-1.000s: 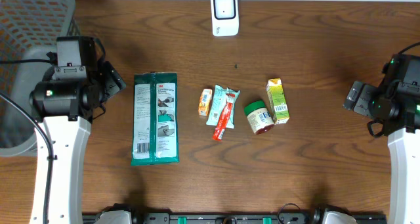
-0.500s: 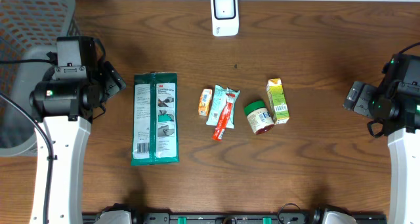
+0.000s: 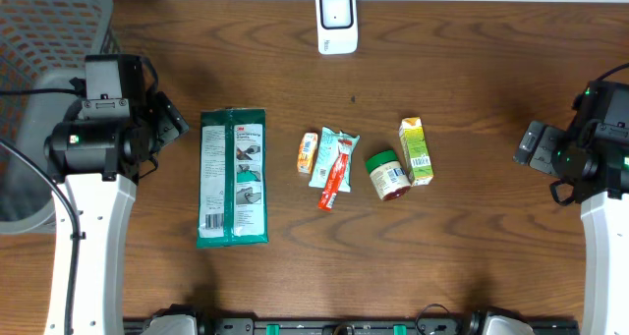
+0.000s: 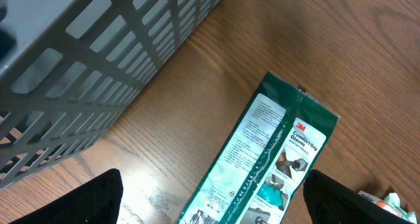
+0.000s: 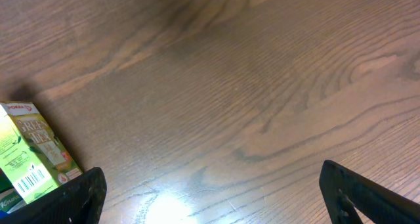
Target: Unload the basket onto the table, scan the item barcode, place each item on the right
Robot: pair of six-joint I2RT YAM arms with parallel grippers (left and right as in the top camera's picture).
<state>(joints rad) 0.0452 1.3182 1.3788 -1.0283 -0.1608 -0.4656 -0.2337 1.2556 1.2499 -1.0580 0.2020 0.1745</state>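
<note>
Left tool (image 4: 211, 201) spread wide, empty, right tool (image 5: 213, 192) spread wide, empty

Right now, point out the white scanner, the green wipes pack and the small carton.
white scanner (image 3: 336, 21), overhead view, middle of its face.
green wipes pack (image 3: 232, 178), overhead view, centre of the wrapper.
small carton (image 3: 416, 151), overhead view, middle of its side.

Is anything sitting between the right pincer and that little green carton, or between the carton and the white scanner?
Nothing visible: only bare table lies between the right pincer and the green carton, and from the carton up to the white scanner.
</note>
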